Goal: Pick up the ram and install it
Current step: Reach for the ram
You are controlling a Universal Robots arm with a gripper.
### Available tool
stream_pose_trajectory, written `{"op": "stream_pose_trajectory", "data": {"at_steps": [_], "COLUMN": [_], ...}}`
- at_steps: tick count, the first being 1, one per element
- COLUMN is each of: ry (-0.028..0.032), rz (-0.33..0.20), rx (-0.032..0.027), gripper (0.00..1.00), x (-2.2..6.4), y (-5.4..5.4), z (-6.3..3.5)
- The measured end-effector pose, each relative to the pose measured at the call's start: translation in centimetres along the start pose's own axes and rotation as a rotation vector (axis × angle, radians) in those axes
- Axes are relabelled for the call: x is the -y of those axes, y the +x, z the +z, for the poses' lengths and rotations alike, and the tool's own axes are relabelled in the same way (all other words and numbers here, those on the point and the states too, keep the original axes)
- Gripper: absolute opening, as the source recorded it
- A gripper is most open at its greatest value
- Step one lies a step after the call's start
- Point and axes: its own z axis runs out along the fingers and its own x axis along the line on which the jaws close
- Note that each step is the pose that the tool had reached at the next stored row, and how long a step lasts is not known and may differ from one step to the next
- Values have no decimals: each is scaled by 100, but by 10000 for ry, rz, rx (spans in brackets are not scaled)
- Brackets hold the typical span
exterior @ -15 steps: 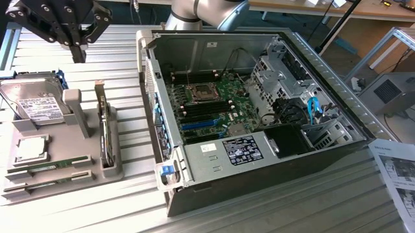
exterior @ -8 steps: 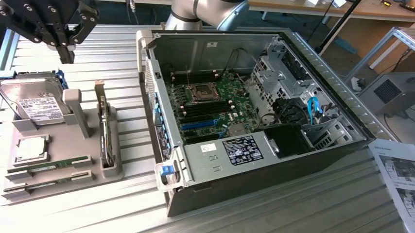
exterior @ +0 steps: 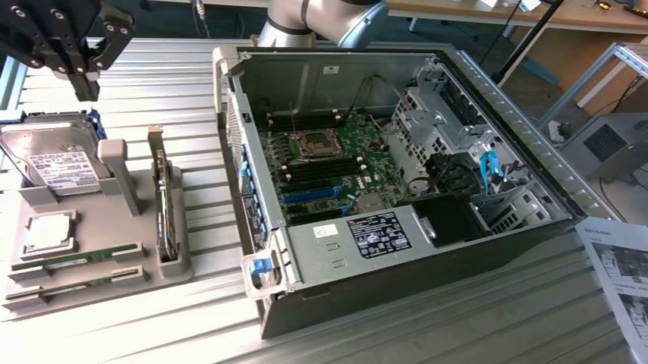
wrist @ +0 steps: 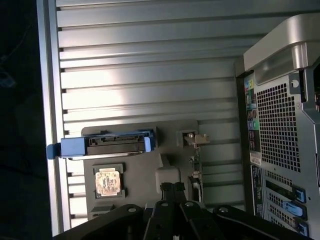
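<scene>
Two ram sticks, thin and green, stand on their long edges in slots at the near end of a grey holder tray: one ram and a second ram just in front of it. My black gripper hangs high above the tray's far end, over the hard drive, well away from the ram. Its fingers are pressed together with nothing between them. The open computer case lies to the exterior view's right of the tray. Its green motherboard shows black memory slots beside the processor socket.
The tray also holds a hard drive in a blue caddy, a square processor chip and an upright card with a metal bracket. A printed sheet lies at the exterior view's right. The table is ribbed metal.
</scene>
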Motion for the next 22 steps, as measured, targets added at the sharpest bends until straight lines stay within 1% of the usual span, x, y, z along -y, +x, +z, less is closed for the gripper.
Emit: {"op": "stream_pose_trajectory", "data": {"at_steps": [6, 8, 18, 22], "ry": [0, 0, -1, -1], "rz": [0, 0, 0, 0], "rx": [0, 0, 1, 1], "gripper": [11, 11, 11, 11], "x": [21, 26, 27, 55], "y": [162, 201, 208, 206], "z": [-5, -6, -6, -7]}}
